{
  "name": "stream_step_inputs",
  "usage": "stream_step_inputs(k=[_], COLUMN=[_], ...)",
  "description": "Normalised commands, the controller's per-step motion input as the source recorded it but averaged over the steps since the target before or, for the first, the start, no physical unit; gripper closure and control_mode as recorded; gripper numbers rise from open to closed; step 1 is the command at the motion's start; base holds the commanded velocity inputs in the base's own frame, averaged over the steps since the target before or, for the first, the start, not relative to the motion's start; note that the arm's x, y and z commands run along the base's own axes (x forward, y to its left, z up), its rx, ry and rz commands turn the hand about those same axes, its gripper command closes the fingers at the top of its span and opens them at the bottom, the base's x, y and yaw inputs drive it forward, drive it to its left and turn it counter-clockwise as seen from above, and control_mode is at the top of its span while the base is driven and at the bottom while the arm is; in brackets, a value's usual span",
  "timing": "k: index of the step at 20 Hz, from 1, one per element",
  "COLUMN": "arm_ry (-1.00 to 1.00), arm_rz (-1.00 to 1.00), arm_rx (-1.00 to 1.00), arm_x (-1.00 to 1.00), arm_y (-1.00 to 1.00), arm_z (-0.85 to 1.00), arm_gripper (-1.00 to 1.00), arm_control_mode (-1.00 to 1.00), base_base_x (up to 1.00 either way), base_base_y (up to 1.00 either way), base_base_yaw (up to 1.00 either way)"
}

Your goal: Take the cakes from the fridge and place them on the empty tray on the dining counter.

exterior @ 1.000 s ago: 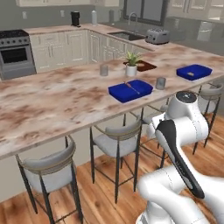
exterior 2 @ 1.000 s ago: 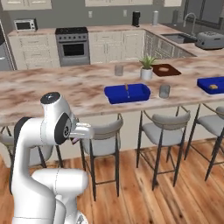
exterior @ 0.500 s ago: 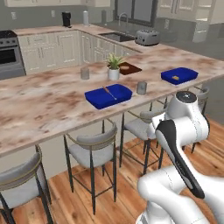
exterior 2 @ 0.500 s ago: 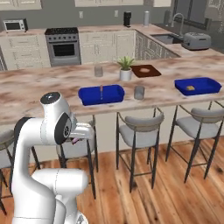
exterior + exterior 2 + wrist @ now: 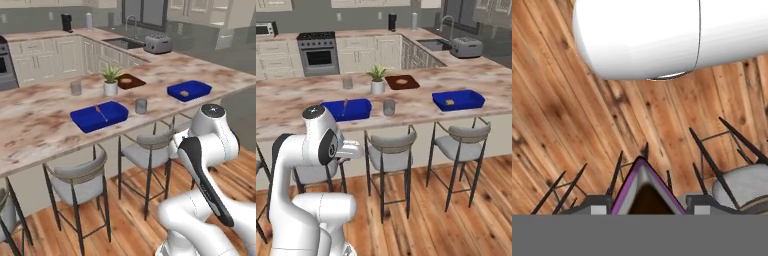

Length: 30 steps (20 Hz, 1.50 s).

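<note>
1 cake wedge [image 5: 643,192] (between gripper [image 5: 646,204] fingers)

The marbled tabletop [image 5: 35,125] bears two blue trays [image 5: 99,116] [image 5: 189,90]. Two grey cups [image 5: 141,106] [image 5: 76,88], a potted plant [image 5: 110,82] and a brown board [image 5: 131,81] stand there too.

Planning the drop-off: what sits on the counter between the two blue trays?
A grey cup stands between the near tray and far tray, left base view.

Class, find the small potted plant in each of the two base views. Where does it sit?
Left base view: potted plant, upper middle, slightly left of centre.
Right base view: potted plant, upper middle, near centre.
Shared landmark: the dark brown board just to its right.
</note>
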Motion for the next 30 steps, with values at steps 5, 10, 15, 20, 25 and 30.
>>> stream_step_inputs(k=[5, 10, 15, 20, 25, 30], arm_ry=[0.0, 0.0, 0.0, 0.0, 0.0, 0.0], arm_rz=[0.0, 0.0, 0.0, 0.0, 0.0, 0.0], arm_rx=[0.0, 0.0, 0.0, 0.0, 0.0, 0.0], arm_x=[0.0, 0.0, 0.0, 0.0, 0.0, 0.0], arm_y=[0.0, 0.0, 0.0, 0.0, 0.0, 0.0], arm_z=[0.0, 0.0, 0.0, 0.0, 0.0, 0.0], arm_gripper=[1.0, 1.0, 1.0, 1.0, 1.0, 1.0], arm_control_mode=[1.0, 1.0, 1.0, 1.0, 1.0, 1.0], base_base_x=[0.0, 0.0, 0.0, 0.0, 0.0, 0.0], base_base_y=[-0.7, -0.7, -0.71, -0.72, -0.66, -0.68], base_base_yaw=[0.0, 0.0, 0.0, 0.0, 0.02, 0.03])
